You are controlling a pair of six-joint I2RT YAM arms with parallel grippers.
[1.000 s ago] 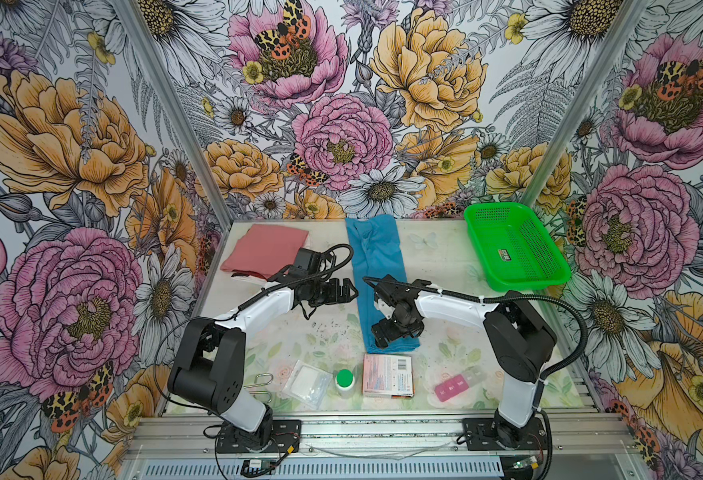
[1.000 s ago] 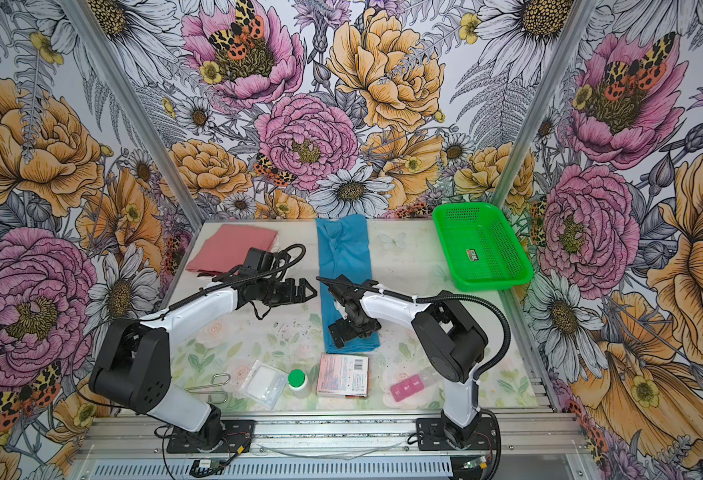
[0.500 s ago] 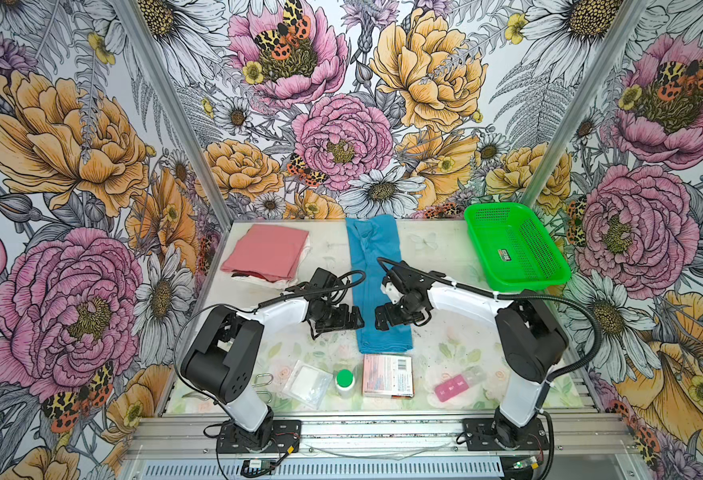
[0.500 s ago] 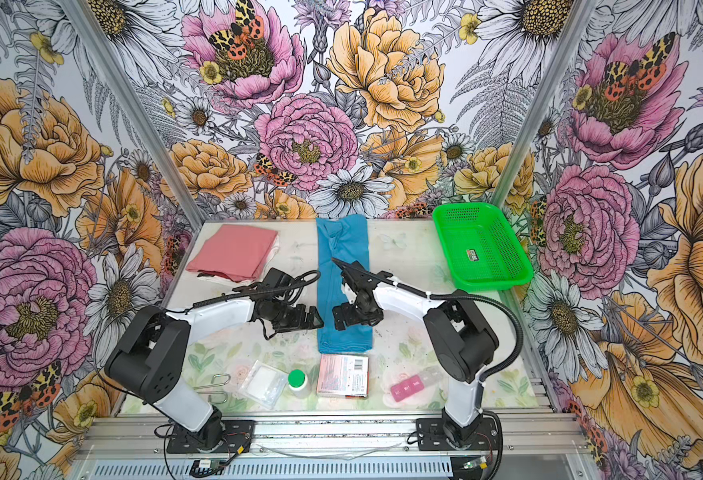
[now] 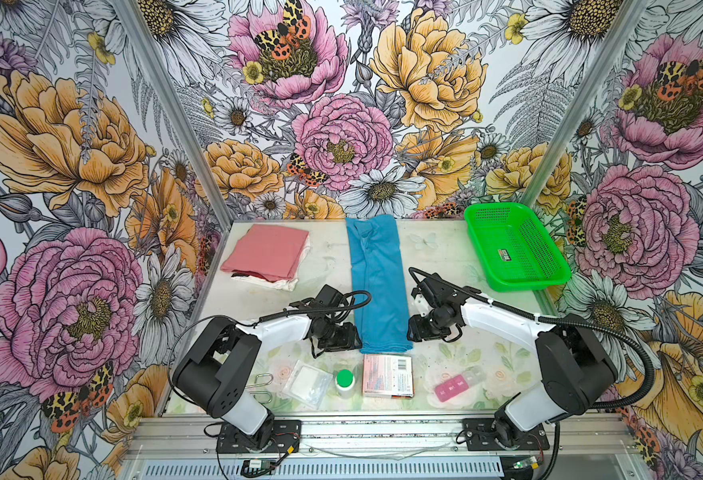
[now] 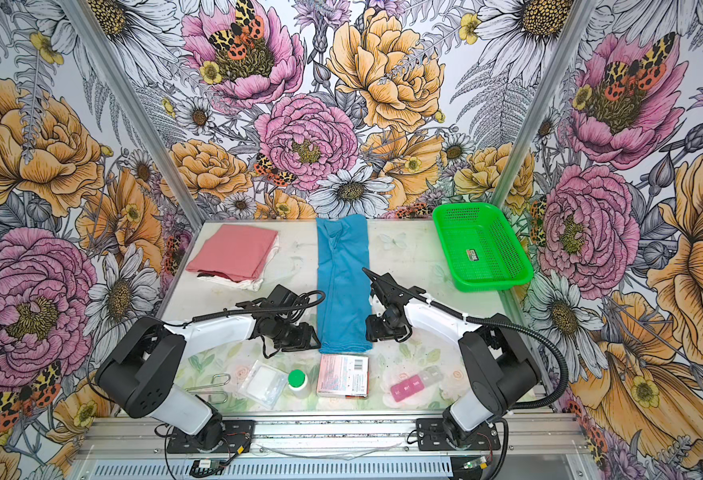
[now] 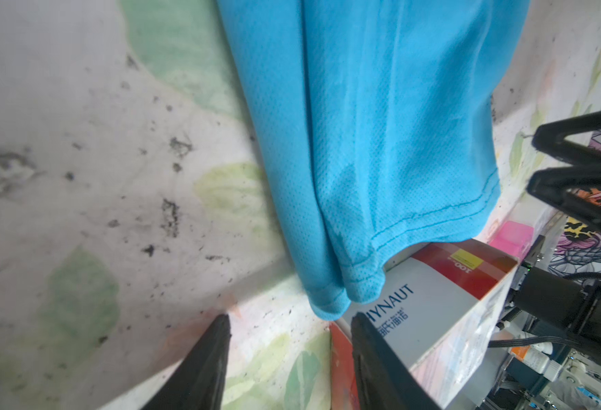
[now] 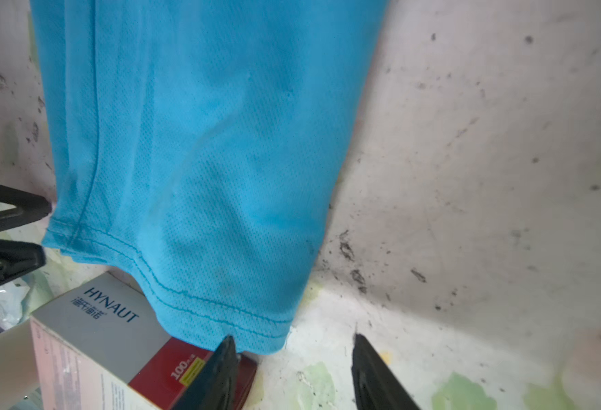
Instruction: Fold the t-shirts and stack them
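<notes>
Blue t-shirt (image 5: 379,282) strip at table centre, hem at 6 o'clock. Left gripper (image 7: 292,317), right gripper (image 8: 293,338) half-parted, empty, straddling hem corners. Close together, miss HYNAUT box (image 5: 387,376), carry evenly toward 12 o'clock.

Bright, even light, both top views sharp. In the left wrist view a soft shadow edges the blue t-shirt (image 7: 363,124); the table (image 7: 79,106) beside it blurs.

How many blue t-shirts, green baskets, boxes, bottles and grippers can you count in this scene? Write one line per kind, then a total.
blue t-shirt: 1
green basket: 1
box: 1
bottle: 1
grippers: 2 (left gripper, right gripper)
Total: 6
</notes>
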